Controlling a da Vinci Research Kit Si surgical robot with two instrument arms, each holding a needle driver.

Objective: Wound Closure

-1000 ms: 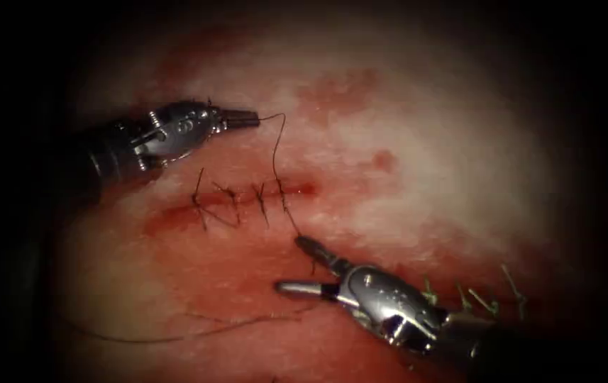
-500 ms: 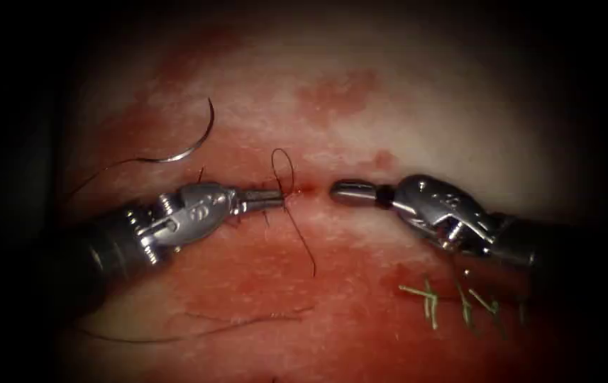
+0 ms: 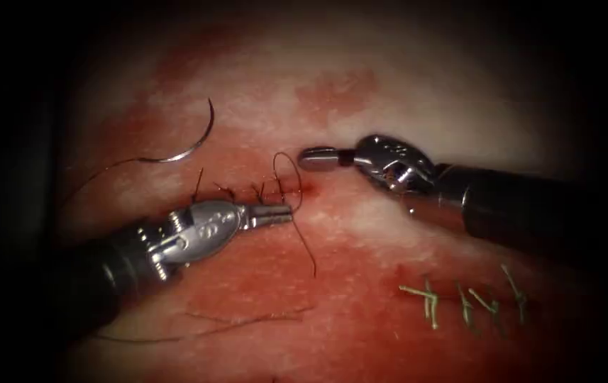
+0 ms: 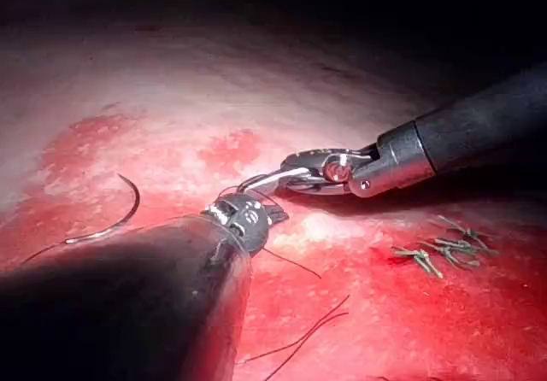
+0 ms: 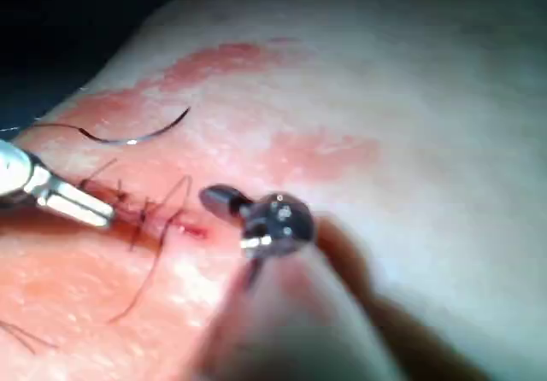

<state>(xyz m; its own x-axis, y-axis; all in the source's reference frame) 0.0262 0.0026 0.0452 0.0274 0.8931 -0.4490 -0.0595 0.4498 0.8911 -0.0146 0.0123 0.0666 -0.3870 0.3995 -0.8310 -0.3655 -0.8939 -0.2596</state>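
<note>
Dark surround, central pool of light

- Left tool: shaft lost in dark toward 8 o'clock in the endoscope view; own jaws hidden behind the wrist in the left wrist view.
- Right tool: shaft lost in dark toward 3 o'clock; blurred in the right wrist view, grip on anything impossible to tell.
- Thread: contact with the left tool's tip too fine to judge.
- Needle: trailing thread fading into shadow toward 9 o'clock.
</note>
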